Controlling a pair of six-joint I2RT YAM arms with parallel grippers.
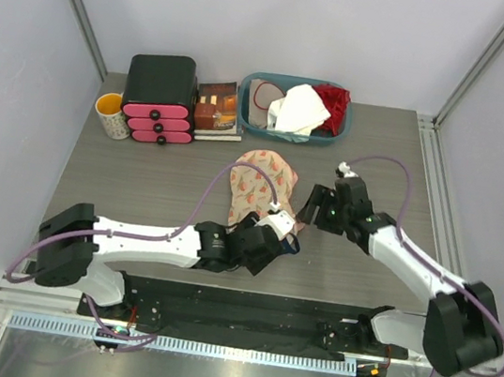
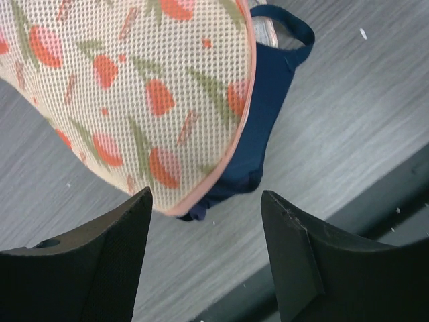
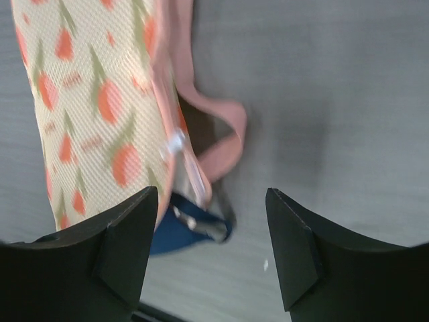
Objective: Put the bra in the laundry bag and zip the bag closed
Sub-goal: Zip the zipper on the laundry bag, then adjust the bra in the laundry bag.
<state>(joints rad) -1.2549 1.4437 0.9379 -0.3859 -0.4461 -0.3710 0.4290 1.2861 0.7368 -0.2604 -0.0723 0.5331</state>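
Mid-surface: dark navy padded bra (image 2: 268, 127) mostly tucked under the flap of the cream mesh laundry bag with red floral print and pink trim (image 2: 134, 87); bag not zipped.

One navy cup edge and a strap poke out at the bag's near end onto the grey wood-grain surface (image 2: 375, 134). Left tool (image 2: 204, 201) spread, empty, just short of that edge. Right tool (image 3: 211, 198) spread, empty, beside the pink loop (image 3: 228, 127) and silvery zipper pull (image 3: 177, 144). My read: push the navy fabric fully inside first and steady one end, or the zipper will likely snag.
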